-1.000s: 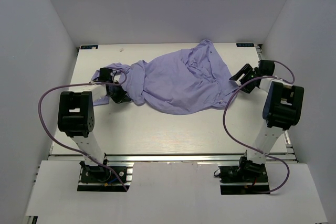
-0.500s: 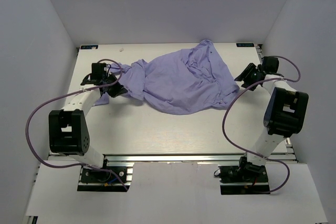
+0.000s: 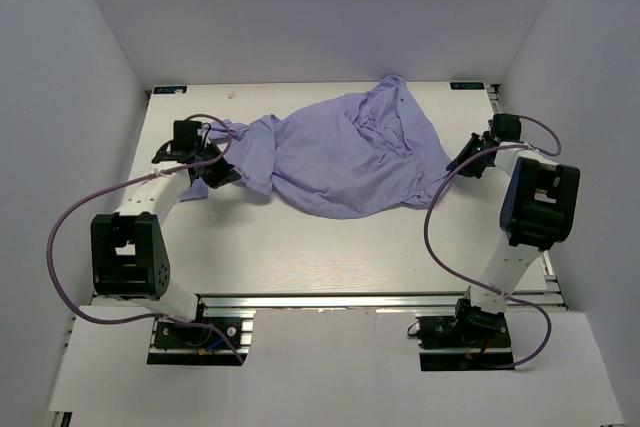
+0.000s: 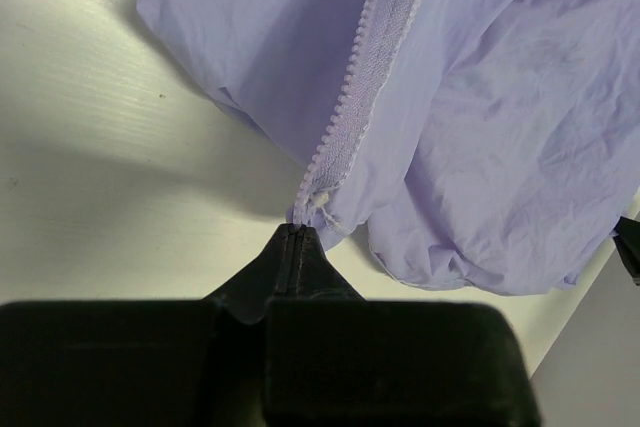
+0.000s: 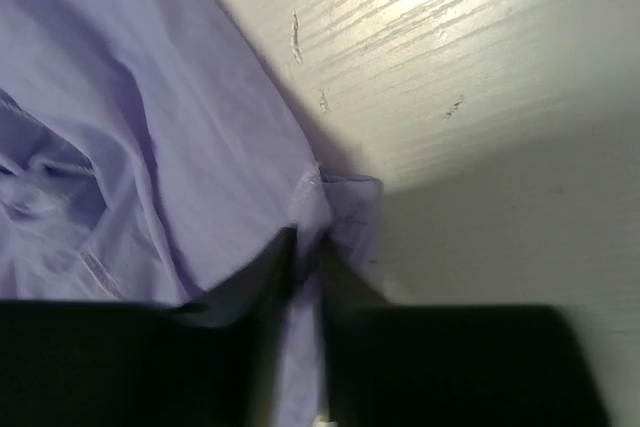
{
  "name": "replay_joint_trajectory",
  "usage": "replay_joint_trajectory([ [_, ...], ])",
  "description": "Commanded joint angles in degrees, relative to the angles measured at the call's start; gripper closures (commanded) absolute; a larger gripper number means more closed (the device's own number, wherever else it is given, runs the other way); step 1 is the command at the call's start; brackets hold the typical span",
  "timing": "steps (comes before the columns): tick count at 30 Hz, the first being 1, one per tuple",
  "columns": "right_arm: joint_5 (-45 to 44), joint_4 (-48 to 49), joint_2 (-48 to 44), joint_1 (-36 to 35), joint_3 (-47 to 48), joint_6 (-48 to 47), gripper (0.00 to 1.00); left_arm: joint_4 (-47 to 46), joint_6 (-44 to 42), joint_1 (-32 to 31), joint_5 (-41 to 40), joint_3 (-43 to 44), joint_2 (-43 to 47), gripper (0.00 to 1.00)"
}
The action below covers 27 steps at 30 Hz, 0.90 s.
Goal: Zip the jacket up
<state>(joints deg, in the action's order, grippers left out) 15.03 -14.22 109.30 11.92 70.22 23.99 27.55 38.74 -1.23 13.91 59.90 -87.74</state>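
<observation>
The lavender jacket lies crumpled across the back middle of the table, its zipper tape running down toward my left gripper. That gripper is shut on the bottom end of the zipper at the jacket's left edge. My right gripper is shut on a folded fabric edge of the jacket, at the garment's right side. A strip of cloth passes down between its fingers. No zipper slider shows in any view.
The white table shows bare wood grain in front of the jacket. White walls close in the left, right and back. Purple cables loop out from both arms. The arm bases stand at the near edge.
The right gripper has closed from open onto the jacket's right edge. The left arm's elbow has swung toward the near edge and to the left, still holding the zipper end.
</observation>
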Motion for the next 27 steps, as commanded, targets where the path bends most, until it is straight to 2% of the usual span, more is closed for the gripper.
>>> replay_joint_trajectory([
  [1,1.6,1.2,0.3,-0.8,2.7,-1.0,0.9,0.3,-0.8,-0.2,-0.9,2.2,3.3,1.0],
  [2,1.0,1.6,0.0,-1.5,3.3,-1.4,1.0,0.2,-0.8,-0.2,-0.9,2.4,3.3,1.0],
  [7,-6.8,-4.3,-3.1,-4.1,10.2,-5.4,1.0,0.8,-0.9,-0.2,-0.4,2.9,3.7,1.0],
  [10,-12.8,-10.5,-6.8,-6.7,17.6,-9.6,1.0,1.4,-0.9,-0.2,0.3,2.7,4.9,1.0],
  [12,-20.0,-11.9,-10.8,-11.2,19.7,-14.2,1.0,2.2,-0.8,-0.2,0.6,2.6,7.1,1.0],
  [14,-26.9,-13.5,-15.0,-19.6,21.2,-17.6,1.0,3.3,-0.4,-0.2,0.3,1.9,9.9,1.0],
  [15,-27.8,-13.6,-16.5,-22.6,21.0,-21.0,1.0,3.6,-0.1,-0.2,0.2,1.5,11.0,1.0],
  [16,-28.7,-13.5,-18.0,-29.1,19.5,-21.5,1.0,4.0,0.1,-0.2,0.2,0.6,12.1,1.0],
  [18,-26.3,-13.6,-21.9,-36.1,17.0,-22.4,1.0,5.0,0.8,-0.2,-0.2,-0.7,15.1,1.0],
  [19,-26.7,-12.5,-23.1,-44.3,12.4,-21.4,1.0,5.5,1.1,-0.2,-0.4,-2.1,16.1,1.0],
  [21,-29.4,-11.3,-25.4,-52.9,7.1,-20.0,1.0,7.0,1.6,-0.2,-0.8,-3.4,18.5,1.0],
  [22,-29.7,-10.8,-25.5,-60.2,4.4,-17.1,1.0,7.5,1.7,-0.2,-1.1,-4.6,19.2,1.0],
  [24,-26.6,-10.3,-25.1,-65.6,-2.7,-12.8,1.0,9.2,1.6,-0.1,-2.1,-5.5,20.9,1.0],
  [25,-22.6,-9.3,-25.0,-68.8,-7.7,-9.0,0.96,9.9,1.5,-0.2,-2.5,-6.0,21.3,1.0],
  [26,-20.6,-8.0,-25.1,-69.7,-9.8,-7.4,0.69,11.0,1.2,-0.2,-2.8,-6.3,21.6,1.0],
  [27,-18.9,-7.8,-25.5,-70.0,-11.6,-6.2,0.6,11.6,0.9,-0.2,-3.4,-6.6,22.3,1.0],
])
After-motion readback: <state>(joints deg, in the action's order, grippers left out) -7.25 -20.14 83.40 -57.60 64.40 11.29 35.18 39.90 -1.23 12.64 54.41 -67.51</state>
